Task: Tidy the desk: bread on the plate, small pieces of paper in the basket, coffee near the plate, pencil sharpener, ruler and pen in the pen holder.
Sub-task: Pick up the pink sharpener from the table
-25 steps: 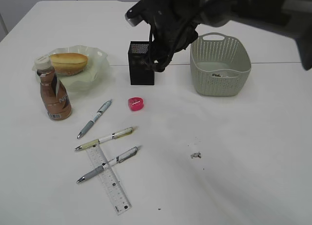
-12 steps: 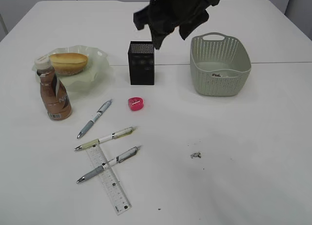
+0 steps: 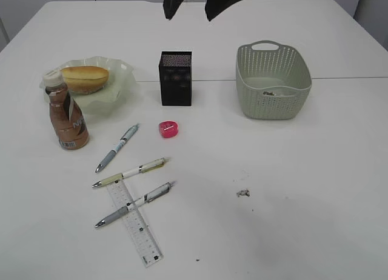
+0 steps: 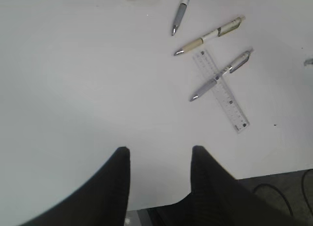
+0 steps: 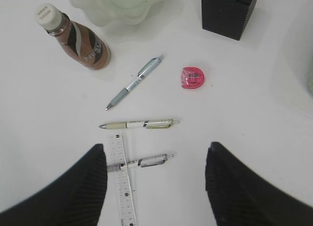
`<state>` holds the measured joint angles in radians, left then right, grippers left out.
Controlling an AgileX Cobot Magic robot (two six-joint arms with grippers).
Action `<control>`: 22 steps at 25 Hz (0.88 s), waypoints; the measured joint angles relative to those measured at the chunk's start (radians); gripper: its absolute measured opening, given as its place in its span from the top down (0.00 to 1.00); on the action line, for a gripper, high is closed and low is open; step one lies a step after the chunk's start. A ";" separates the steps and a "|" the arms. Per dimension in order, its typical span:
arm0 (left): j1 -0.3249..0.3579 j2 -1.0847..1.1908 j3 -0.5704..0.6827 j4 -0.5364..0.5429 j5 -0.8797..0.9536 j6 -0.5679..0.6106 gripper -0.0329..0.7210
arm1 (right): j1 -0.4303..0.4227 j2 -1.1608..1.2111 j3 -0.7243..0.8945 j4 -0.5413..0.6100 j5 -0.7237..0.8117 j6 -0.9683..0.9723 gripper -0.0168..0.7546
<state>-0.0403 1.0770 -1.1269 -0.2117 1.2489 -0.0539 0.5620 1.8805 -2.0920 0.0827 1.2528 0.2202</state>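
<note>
Step in hand (judged): stationery into the pen holder (image 3: 176,77); bread and bottle look settled, three pens, ruler and sharpener lie loose on the table (image 3: 315,189).
Right gripper (image 5: 155,160): jaws wide apart, empty, high above the pens; in the exterior view only its dark tips show at the top edge (image 3: 203,1).
Left gripper (image 4: 159,155): jaws moderately apart, empty, hanging over bare table near the front edge, pens well apart from it.
Bread (image 3: 85,77): on the plate (image 3: 124,71).
Coffee bottle (image 3: 65,115): upright, just beside the plate.
Pencil sharpener (image 3: 169,130): pink, alone, between holder and pens; nearest the holder.
Blue-grey pen (image 3: 117,148): lies free, slanted, nothing touching it.
Yellow-white pen (image 3: 129,172): its tip end is close to the ruler's top edge; contact cannot be told.
Grey pen (image 3: 134,204): lies across the ruler (image 3: 134,222), so it goes before the ruler.
Paper scrap (image 3: 244,193): on the table, well apart from the basket (image 3: 274,80), which already holds some scraps.
Approach note: come straight down, jaws across the pen barrel near mid-length, so it hangs level.
Ruler note: flat and thin; likely needs a slide to the table edge or a tilt to get a finger under.
Risk: holder mouth is narrow; a tilted release may tip a pen out.
</note>
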 joint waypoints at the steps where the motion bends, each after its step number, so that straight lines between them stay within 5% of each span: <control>1: 0.000 0.000 0.000 -0.009 0.000 0.002 0.55 | 0.000 -0.013 0.000 0.004 0.002 0.016 0.38; 6: 0.000 0.000 0.000 -0.055 0.000 0.005 0.55 | 0.000 -0.081 0.041 0.008 0.002 0.047 0.38; 14: -0.007 0.026 -0.116 -0.091 0.003 0.006 0.55 | 0.000 -0.262 0.399 -0.030 0.002 0.051 0.38; 22: -0.176 0.178 -0.286 -0.108 0.005 0.006 0.55 | 0.000 -0.434 0.715 -0.030 0.000 0.051 0.38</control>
<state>-0.2161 1.2549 -1.4133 -0.3201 1.2536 -0.0479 0.5620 1.4470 -1.3775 0.0528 1.2527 0.2710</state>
